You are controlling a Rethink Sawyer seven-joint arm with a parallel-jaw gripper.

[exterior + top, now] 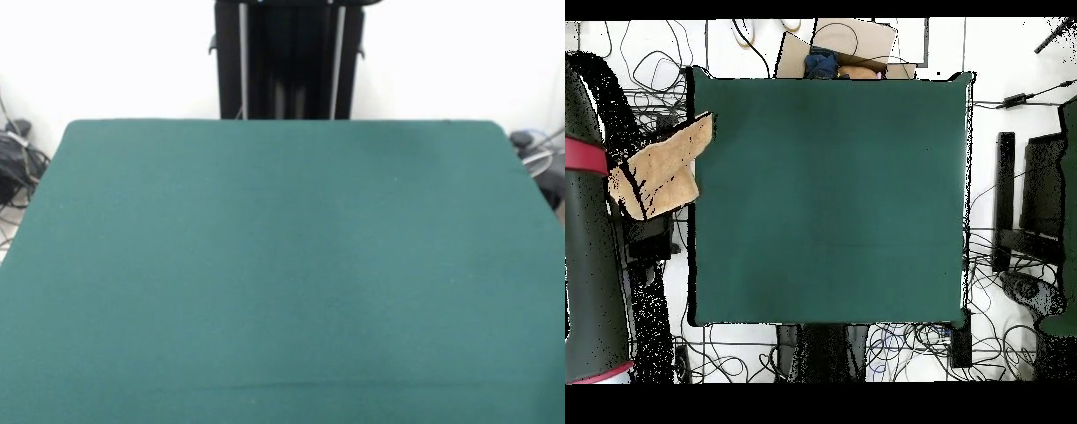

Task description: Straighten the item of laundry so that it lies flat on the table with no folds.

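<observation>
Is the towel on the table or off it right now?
Mostly off. Overhead, the towel sits past the table edge, with only a corner over the green. The front view shows no towel.

No text, label, brand, number or sign can be read in either view. The large rectangular dark green felt-like table bears no markings, and the black upright pedestal at the top centre of the front view shows no legible lettering.
</observation>
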